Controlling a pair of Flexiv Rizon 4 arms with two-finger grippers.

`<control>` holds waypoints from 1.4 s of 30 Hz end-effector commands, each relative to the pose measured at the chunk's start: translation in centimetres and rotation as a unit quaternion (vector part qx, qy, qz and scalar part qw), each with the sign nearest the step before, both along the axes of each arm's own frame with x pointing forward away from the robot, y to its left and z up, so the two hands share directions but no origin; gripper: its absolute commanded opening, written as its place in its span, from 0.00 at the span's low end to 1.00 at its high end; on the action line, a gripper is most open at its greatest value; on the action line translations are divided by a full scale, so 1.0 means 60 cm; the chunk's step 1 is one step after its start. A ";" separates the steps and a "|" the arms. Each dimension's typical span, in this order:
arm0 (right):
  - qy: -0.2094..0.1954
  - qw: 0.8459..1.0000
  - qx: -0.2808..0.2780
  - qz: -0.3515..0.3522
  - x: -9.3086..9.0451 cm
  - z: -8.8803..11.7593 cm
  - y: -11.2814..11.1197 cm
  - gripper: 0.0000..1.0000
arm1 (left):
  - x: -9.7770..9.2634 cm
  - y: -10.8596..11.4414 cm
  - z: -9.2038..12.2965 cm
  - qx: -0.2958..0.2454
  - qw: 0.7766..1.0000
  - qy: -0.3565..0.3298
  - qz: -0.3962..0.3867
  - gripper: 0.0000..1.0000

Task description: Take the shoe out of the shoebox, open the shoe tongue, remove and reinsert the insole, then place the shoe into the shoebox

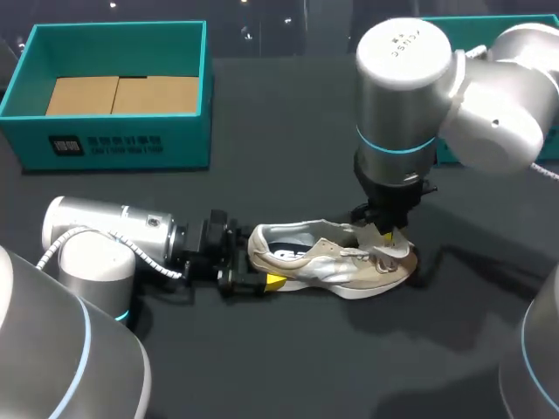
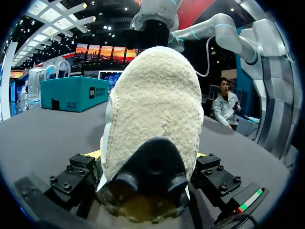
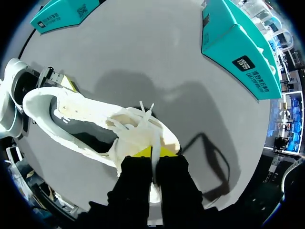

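Head view | shoe (image 1: 327, 262) cream-white, upright | dark interior showing

2 arms, seen from the near side. The left arm (image 1: 105, 231) enters from the near left and lies low and nearly level, with its wrist pointing right. The left gripper (image 1: 253, 262) has its fingers spread wide, 1 yellow tip (image 2: 93, 154) on each side of the heel of the shoe (image 1: 323, 257), both pressed against it. The right arm (image 1: 402, 96) comes in from the far right, its last link upright and its wrist pointing straight down. The right gripper (image 1: 385, 237) has its 2 yellow fingertips (image 3: 143, 152) drawn almost together, pinching a thin pale flap at the shoe's laced front.
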State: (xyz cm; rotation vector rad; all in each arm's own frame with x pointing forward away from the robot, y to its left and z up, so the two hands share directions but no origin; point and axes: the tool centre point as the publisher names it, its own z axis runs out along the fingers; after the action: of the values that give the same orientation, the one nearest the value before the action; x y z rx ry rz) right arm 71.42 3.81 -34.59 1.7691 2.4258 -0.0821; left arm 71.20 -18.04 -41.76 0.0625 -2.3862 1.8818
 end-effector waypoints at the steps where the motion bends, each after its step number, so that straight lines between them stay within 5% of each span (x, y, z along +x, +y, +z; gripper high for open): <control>1: -0.003 1.000 0.020 -0.003 -0.002 -0.016 -0.023 0.12 | 0.001 0.001 -0.005 0.000 1.000 0.000 0.001 0.00; 6: -0.008 1.000 0.014 -0.027 -0.001 -0.022 -0.043 0.38 | 0.001 0.001 -0.005 0.000 1.000 0.000 0.001 0.00; 14: -0.015 0.998 0.000 -0.056 0.002 -0.013 -0.067 0.47 | 0.001 0.001 -0.005 0.000 1.000 0.000 0.001 0.00; 25: -0.041 0.997 -0.033 -0.064 0.002 0.121 -0.043 0.47 | 0.001 0.001 -0.005 0.000 1.000 0.000 0.001 0.00; 32: -0.054 0.998 -0.020 0.026 0.002 0.187 0.005 0.47 | 0.001 0.001 -0.005 0.000 1.000 0.000 0.001 0.00; 38: -0.037 0.989 -0.020 0.139 0.004 0.222 0.050 0.38 | 0.001 0.001 -0.005 0.000 1.000 0.000 0.001 0.00; 42: -0.032 0.980 -0.022 0.197 0.002 0.235 0.082 0.20 | 0.001 0.001 -0.005 0.000 1.000 0.000 0.001 0.00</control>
State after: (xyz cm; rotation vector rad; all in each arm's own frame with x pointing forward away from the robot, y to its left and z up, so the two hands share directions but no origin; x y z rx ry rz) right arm 71.36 7.25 -20.94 1.3053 2.6102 0.0045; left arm 71.21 -18.02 -41.78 0.0629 -2.3861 1.8820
